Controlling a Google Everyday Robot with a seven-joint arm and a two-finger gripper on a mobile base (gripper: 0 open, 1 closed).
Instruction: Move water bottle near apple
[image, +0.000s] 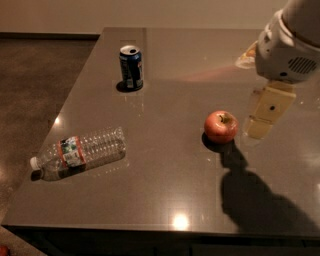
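Observation:
The water bottle (80, 152) lies on its side near the table's left front edge, white cap pointing left, label near the cap. The red apple (220, 126) sits upright right of the table's middle. My gripper (265, 116) hangs from the white arm (287, 42) at the right. It hovers just right of the apple and holds nothing. It is far from the bottle.
A blue soda can (131, 67) stands upright at the back left of the dark table (165, 190). The table's left edge drops to a brown floor (35, 85). My gripper's other finger shows at the back right, partly behind the arm.

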